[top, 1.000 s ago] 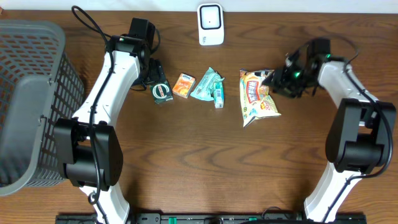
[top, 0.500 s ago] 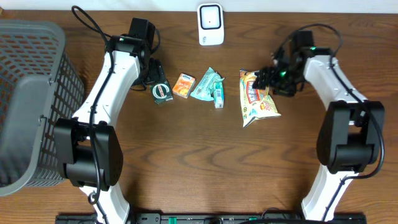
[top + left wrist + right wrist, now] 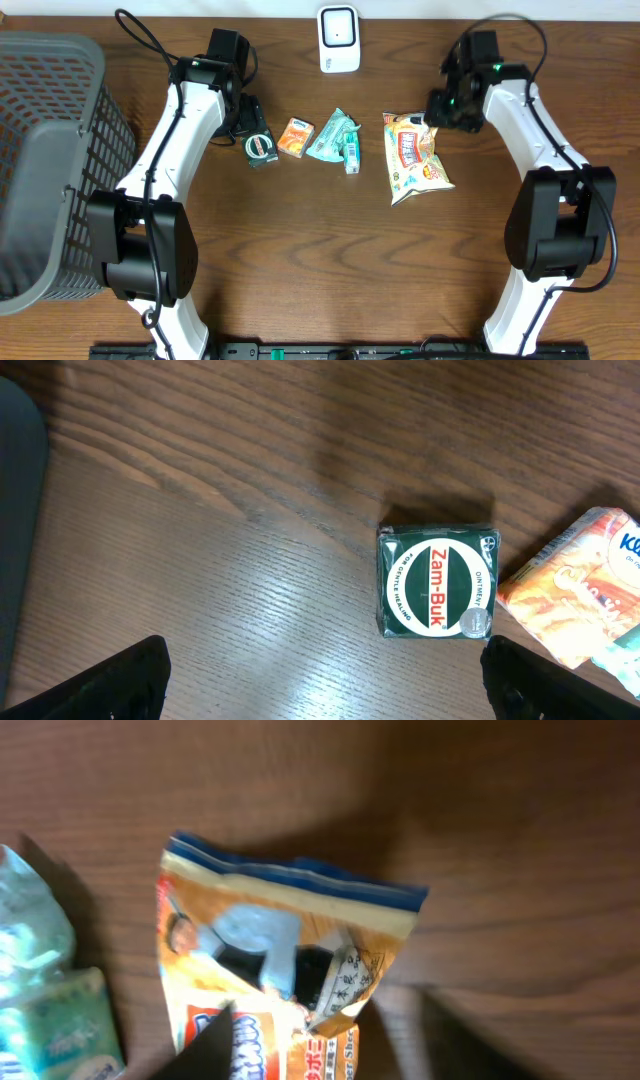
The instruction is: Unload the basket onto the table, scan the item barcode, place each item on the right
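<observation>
Right gripper — jaws spread, pinching nothing, over the top seam of the snack bag, which lies flat on the table near the scanner. Risk: the slick film may slip or crumple on closing, hiding the barcode. Left gripper — jaws wide above the Zam-Buk box. Basket, far left: no items visible inside.

A bench of dark brown wood is seen across nearly the whole overhead view, its grain running from side to side. Along the far edge a narrow pale strip is shown; whether it is wall or floor cannot be told. A black rail is fixed along the near edge. A soft pale sheen is reflected off the wood in the left wrist view.
</observation>
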Robot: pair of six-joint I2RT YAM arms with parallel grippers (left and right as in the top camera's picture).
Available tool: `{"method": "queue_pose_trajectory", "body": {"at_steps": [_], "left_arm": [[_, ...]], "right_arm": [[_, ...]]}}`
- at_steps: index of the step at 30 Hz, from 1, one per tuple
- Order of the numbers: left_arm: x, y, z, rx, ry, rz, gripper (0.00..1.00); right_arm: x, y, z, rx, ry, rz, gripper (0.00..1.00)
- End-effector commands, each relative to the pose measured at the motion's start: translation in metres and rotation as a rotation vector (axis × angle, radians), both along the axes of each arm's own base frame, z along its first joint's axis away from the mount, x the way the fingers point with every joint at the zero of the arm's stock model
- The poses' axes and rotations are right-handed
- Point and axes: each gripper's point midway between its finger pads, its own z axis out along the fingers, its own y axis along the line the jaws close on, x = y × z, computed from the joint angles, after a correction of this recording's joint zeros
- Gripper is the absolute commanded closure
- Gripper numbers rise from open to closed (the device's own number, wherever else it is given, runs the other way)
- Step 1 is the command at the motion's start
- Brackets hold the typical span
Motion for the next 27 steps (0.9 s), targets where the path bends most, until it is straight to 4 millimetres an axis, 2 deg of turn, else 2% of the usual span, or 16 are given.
{"method": "queue_pose_trajectory", "body": {"at_steps": [1, 6, 8, 10, 13, 16, 20, 24, 27], "left_arm": [[0.001, 0.001, 0.004, 0.006, -0.009, -0.007, 0.02], [0.001, 0.001, 0.004, 0.006, -0.009, -0.007, 0.02], [0.001, 0.001, 0.004, 0.006, -0.009, -0.007, 0.02], [0.001, 0.001, 0.004, 0.006, -0.009, -0.007, 0.02], [0.001, 0.001, 0.004, 0.006, -0.009, -0.007, 0.02], [0.001, 0.001, 0.004, 0.006, -0.009, -0.007, 0.02], [0.001, 0.001, 0.004, 0.006, -0.009, -0.007, 0.02], [0.001, 0.001, 0.004, 0.006, -0.009, -0.007, 0.02], [0.001, 0.001, 0.004, 0.006, -0.009, -0.007, 0.02]], "right_arm": [[0.008, -0.002, 0.018, -0.028, -0.037, 0.027, 0.15], [0.005, -0.024, 0.025, -0.149, -0.018, -0.011, 0.16], [0.003, -0.034, 0.039, -0.208, -0.013, -0.030, 0.15], [0.002, -0.036, 0.052, -0.216, -0.011, -0.033, 0.15], [-0.003, -0.022, 0.070, -0.153, 0.003, -0.005, 0.19], [-0.016, 0.013, 0.073, -0.023, 0.042, 0.076, 0.29], [-0.027, 0.034, 0.062, -0.025, 0.066, 0.198, 0.30], [-0.043, 0.058, 0.027, -0.042, 0.112, 0.265, 0.31], [-0.055, 0.067, -0.004, -0.062, 0.140, 0.292, 0.31]]}}
